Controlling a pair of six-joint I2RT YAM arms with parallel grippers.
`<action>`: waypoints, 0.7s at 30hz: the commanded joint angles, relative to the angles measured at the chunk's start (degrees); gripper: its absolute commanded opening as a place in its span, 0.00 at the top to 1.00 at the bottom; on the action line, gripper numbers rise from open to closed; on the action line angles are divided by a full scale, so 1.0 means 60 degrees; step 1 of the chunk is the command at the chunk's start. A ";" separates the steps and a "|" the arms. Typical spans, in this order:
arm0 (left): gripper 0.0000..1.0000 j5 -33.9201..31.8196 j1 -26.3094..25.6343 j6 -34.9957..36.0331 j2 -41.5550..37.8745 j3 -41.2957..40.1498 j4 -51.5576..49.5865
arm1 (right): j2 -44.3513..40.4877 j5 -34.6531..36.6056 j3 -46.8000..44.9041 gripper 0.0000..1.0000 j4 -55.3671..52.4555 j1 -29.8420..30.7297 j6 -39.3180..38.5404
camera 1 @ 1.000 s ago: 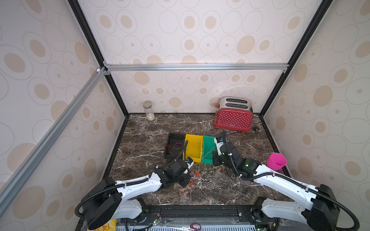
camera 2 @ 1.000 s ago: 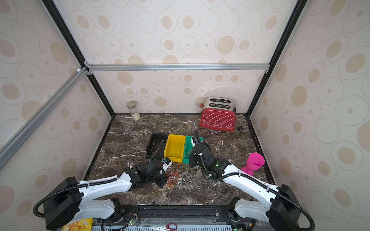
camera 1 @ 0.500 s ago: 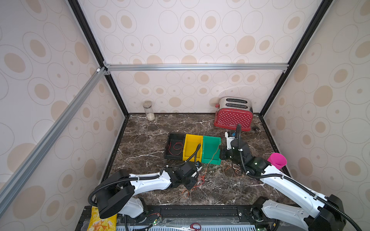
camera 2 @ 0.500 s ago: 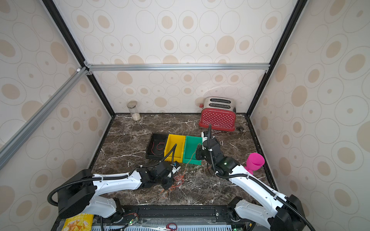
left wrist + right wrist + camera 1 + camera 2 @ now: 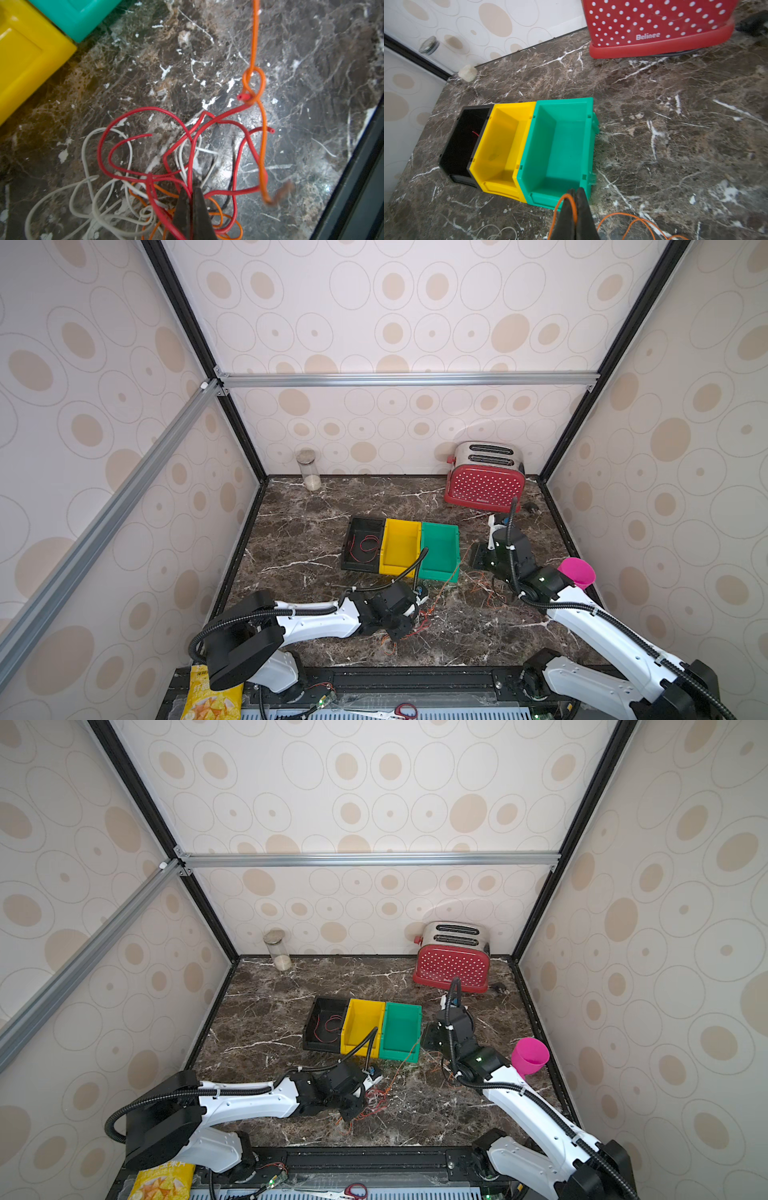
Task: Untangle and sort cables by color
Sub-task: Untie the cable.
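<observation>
Though unclear from above, left pincer [image 5: 190,192] tight on red cable [image 5: 149,108], right pincer [image 5: 576,192] on orange cable [image 5: 618,214]

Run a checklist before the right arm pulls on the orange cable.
1. Right gripper shut on orange cable: ok.
2. Left gripper shut on a red cable in the tangle: ok.
3. Orange cable free of red: not ok, its knot loops a red end.
4. White cables separated: not ok, tangled with red.
5. Green bin empty: ok.
6. Black bin holds only red: ok.
</observation>
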 commanded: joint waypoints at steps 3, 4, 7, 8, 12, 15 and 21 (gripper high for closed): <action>1.00 -0.0204 -0.0188 0.0371 0.0191 0.0219 -0.0727 | -0.0451 0.0037 -0.0326 1.00 -0.0173 -0.0463 0.0528; 1.00 -0.0388 -0.0187 0.0342 0.0139 0.0219 -0.0730 | -0.0478 -0.0048 -0.0337 1.00 -0.0248 -0.0490 0.0518; 0.99 -0.0802 -0.0164 0.0186 -0.0137 0.0273 -0.0611 | -0.0423 -0.0483 -0.0405 1.00 -0.0506 -0.0498 0.0462; 0.97 -0.0892 -0.0151 0.0115 -0.0241 0.0262 -0.0474 | -0.0390 -0.0710 -0.0504 1.00 -0.0539 -0.0492 0.0468; 0.83 -0.0913 0.0048 -0.0094 -0.0402 0.0263 -0.0305 | -0.0318 -0.1198 -0.1097 1.00 -0.0528 -0.0493 0.0754; 0.55 -0.0932 0.0227 -0.0270 -0.0620 0.0174 -0.0274 | -0.0479 -0.1386 -0.1701 1.00 -0.0365 -0.0490 0.1028; 0.36 -0.0612 0.0550 -0.0760 -0.1442 0.0231 -0.0073 | -0.0800 -0.1541 -0.2317 1.00 -0.0319 -0.0469 0.1366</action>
